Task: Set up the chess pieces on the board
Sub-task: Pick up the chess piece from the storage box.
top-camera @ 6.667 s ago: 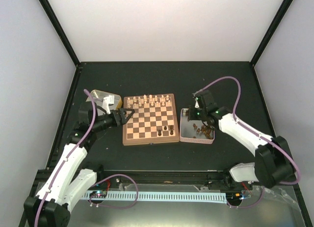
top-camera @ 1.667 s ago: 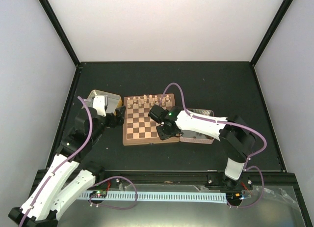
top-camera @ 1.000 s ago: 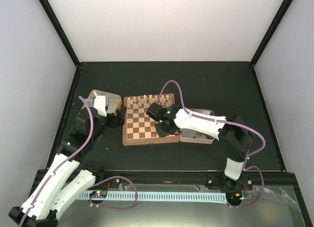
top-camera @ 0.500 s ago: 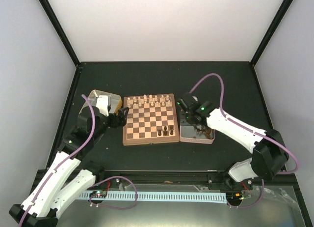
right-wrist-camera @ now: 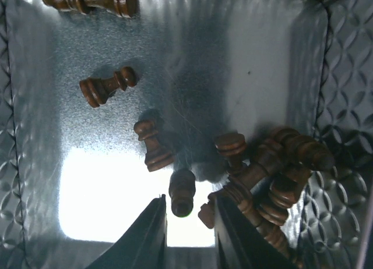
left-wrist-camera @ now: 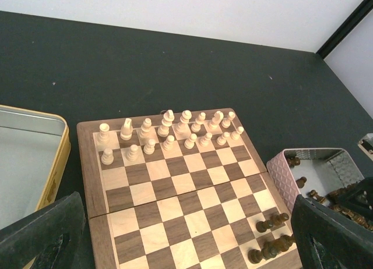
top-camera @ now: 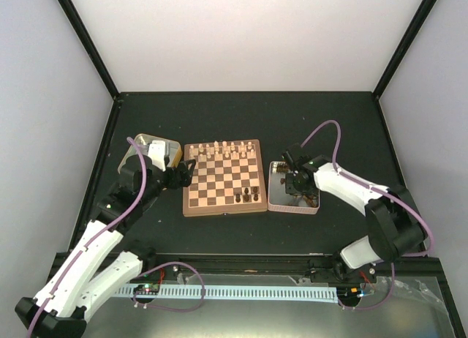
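The board [top-camera: 219,211] lies mid-table, its near right corner holding several dark chess pieces [top-camera: 251,195], which the left wrist view shows standing [left-wrist-camera: 271,222]. More dark pieces lie loose in the pink tin [top-camera: 292,209]. My right gripper [top-camera: 294,183] reaches down into that tin. Its fingers [right-wrist-camera: 188,196] stand narrowly open on either side of a lying dark piece [right-wrist-camera: 182,190], with a gap on the right side. My left gripper [top-camera: 183,173] hovers at the board's left edge, wide open [left-wrist-camera: 186,248] and holding nothing.
Pale cream pieces [top-camera: 223,151] fill the board's two far rows. A gold tin [top-camera: 150,144] sits left of the board, behind my left gripper. A heap of dark pieces [right-wrist-camera: 280,170] lies right of my right fingers, against the tin wall [right-wrist-camera: 344,106].
My right gripper has left the board's near right corner, swung right to the pink tin and come down among the loose dark pieces. The left arm has hardly moved.
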